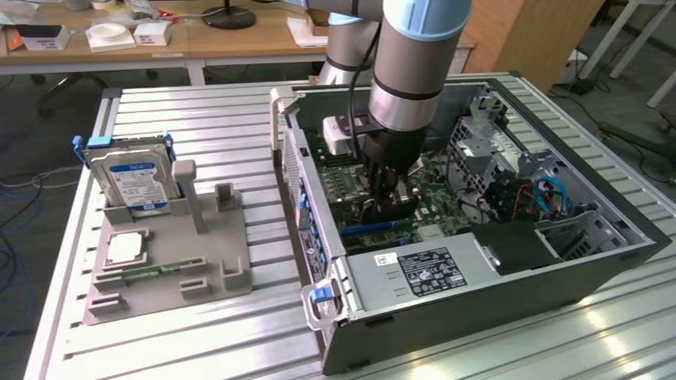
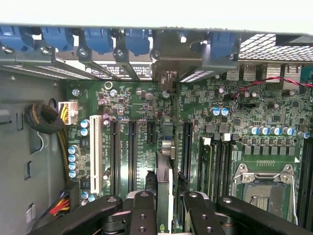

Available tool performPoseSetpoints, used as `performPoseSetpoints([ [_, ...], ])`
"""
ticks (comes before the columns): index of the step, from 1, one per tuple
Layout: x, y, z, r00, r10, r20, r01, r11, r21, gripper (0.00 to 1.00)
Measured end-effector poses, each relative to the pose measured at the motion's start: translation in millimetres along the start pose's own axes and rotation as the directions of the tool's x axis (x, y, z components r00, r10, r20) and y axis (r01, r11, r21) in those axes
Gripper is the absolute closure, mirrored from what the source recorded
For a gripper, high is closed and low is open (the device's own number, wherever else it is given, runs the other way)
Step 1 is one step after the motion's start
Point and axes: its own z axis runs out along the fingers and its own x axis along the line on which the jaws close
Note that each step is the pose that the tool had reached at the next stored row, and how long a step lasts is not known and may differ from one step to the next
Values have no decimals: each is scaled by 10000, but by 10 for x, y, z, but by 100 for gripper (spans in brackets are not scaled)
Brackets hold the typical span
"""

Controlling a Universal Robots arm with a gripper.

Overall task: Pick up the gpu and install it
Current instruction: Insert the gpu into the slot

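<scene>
My end effector (image 2: pixel 165 210) is down inside the open computer case (image 1: pixel 591 261), clamped on the gpu (image 2: pixel 165 181), which stands edge-on over the green motherboard (image 2: pixel 234 112) among its long black slots. The hard drive (image 1: pixel 132 180) stands in the grey holder (image 1: pixel 211 269) near the counter's (image 1: pixel 190 111) edge.
</scene>
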Motion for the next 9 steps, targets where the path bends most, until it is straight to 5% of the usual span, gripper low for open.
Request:
performPoseSetpoints([
  [9, 0, 2, 41, 10000, 0, 2, 0, 10000, 1, 74],
])
